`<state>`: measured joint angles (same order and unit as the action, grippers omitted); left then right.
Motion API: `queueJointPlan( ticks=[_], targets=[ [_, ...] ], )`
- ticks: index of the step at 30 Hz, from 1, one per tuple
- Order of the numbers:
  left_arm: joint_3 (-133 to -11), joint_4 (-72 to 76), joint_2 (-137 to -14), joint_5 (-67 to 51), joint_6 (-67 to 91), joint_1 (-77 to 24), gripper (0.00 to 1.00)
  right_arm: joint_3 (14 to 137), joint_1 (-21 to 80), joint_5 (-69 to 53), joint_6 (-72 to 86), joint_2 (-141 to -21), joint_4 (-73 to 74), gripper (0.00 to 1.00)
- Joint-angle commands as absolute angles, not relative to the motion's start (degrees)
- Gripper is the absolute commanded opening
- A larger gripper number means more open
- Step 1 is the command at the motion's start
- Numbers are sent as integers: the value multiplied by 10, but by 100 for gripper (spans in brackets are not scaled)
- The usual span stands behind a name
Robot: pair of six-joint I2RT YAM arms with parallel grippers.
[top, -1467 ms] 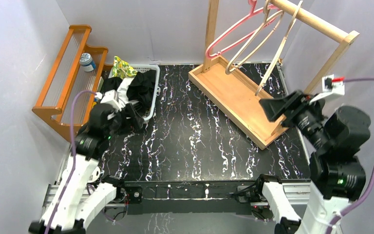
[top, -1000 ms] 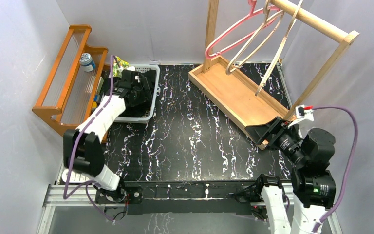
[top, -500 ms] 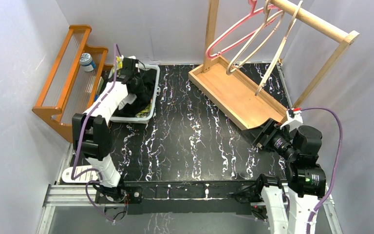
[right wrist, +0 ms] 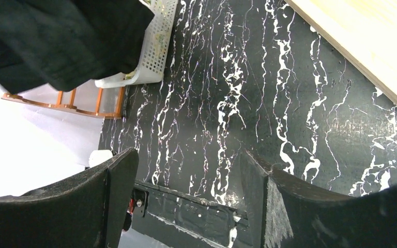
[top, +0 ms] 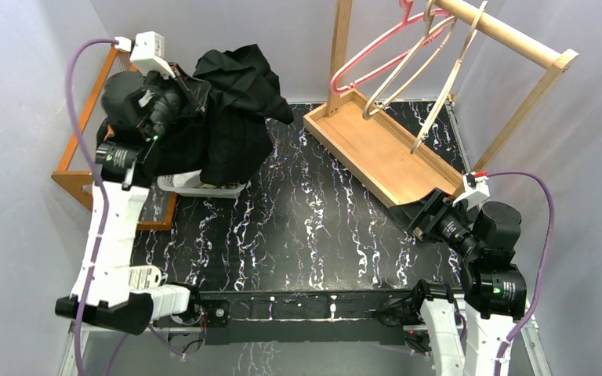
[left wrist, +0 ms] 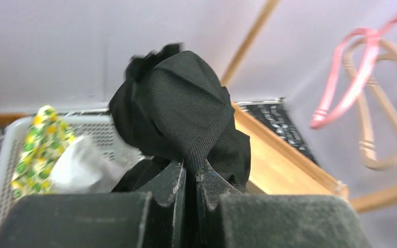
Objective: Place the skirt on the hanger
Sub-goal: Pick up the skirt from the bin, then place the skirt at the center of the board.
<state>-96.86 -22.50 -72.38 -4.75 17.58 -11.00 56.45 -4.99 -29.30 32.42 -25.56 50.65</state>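
A black skirt (top: pixel 235 117) hangs bunched in the air over the white basket (top: pixel 204 188), pinched at its top by my left gripper (top: pixel 192 90). In the left wrist view the jaws (left wrist: pixel 191 173) are shut on a fold of the skirt (left wrist: pixel 181 103). A pink hanger (top: pixel 376 55) and two wooden hangers (top: pixel 431 63) hang from the rail at the back right; the pink hanger (left wrist: pixel 351 88) also shows in the left wrist view. My right gripper (top: pixel 423 215) is open and empty, held well above the table over the near corner of the wooden stand. In its own view the skirt (right wrist: pixel 57 36) is far off.
The wooden stand's base (top: pixel 376 157) lies across the back right of the marbled table. An orange rack (top: pixel 86 149) stands at the left wall. The basket (left wrist: pixel 15 139) holds a green-yellow cloth (left wrist: pixel 41 139) and a white cloth (left wrist: pixel 82 165).
My left gripper shut on the skirt inside the basket and has lifted it high above the basket. The right arm came down toward the stand's corner and has hardly moved since.
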Motion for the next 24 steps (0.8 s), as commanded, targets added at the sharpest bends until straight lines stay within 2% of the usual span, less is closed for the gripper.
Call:
queueJointPlan(
  ticks=[1,6,10,14,17,21,24],
  targets=[
    [-1001,-185,-679,-188,210,-112,0,581,-46,-305,330,-269,465,81],
    [-988,-205,-638,-215,275,-112,0,549,-46,-291,378,-265,445,82],
    [-923,-216,-612,-240,313,-111,0,517,-46,-288,402,-251,414,81],
    [-851,-245,-596,-209,323,-111,0,509,-46,-304,395,-256,408,81],
    [-784,-208,-590,-300,347,-111,0,491,-46,-332,377,-257,404,82],
    [-692,-72,-578,-426,405,-113,0,483,-43,-335,338,-244,413,98],
    [-676,-43,-582,-465,433,-128,0,480,-38,-349,320,-252,412,98]
  ],
)
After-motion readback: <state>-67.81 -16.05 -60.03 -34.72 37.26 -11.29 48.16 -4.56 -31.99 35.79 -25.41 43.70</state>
